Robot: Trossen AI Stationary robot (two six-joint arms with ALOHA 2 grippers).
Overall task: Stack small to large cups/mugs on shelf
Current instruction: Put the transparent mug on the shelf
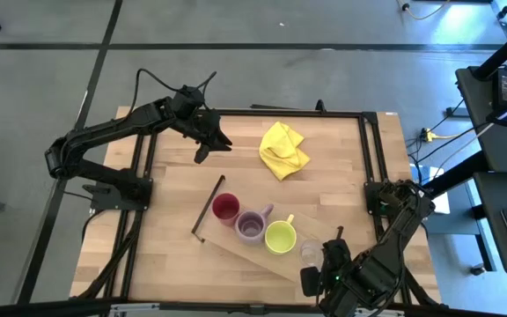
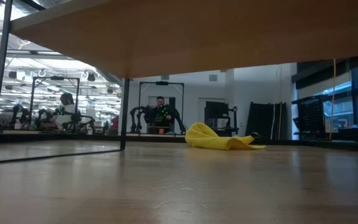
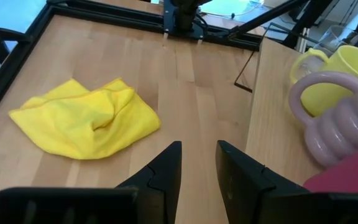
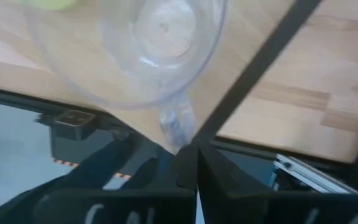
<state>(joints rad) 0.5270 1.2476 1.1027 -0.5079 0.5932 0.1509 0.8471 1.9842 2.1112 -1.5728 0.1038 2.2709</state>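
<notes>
The shelf (image 1: 236,251) is a light-wood board lying slantwise on the table's near half, raised on black rails (image 1: 206,210). In a row on it stand a red cup (image 1: 225,208), a purple mug (image 1: 251,226), a yellow-green mug (image 1: 280,237) and a clear glass tumbler (image 1: 311,252). My right gripper (image 1: 312,275) is at the tumbler's near side, at the shelf's right end, shut. My left gripper (image 1: 211,145) is open and empty over the table's far left, between the shelf and a yellow cloth. My right gripper has its two fingers (image 4: 185,168) closed together at the tumbler's handle, coming from the table's near side. The tumbler stands upright at the shelf's right end.
A crumpled yellow cloth (image 1: 282,150) lies on the table's far middle; it also shows in the left wrist view (image 3: 86,121) and the low view (image 2: 222,138). A black frame (image 1: 372,150) runs around the table. Bare wood lies left of the shelf.
</notes>
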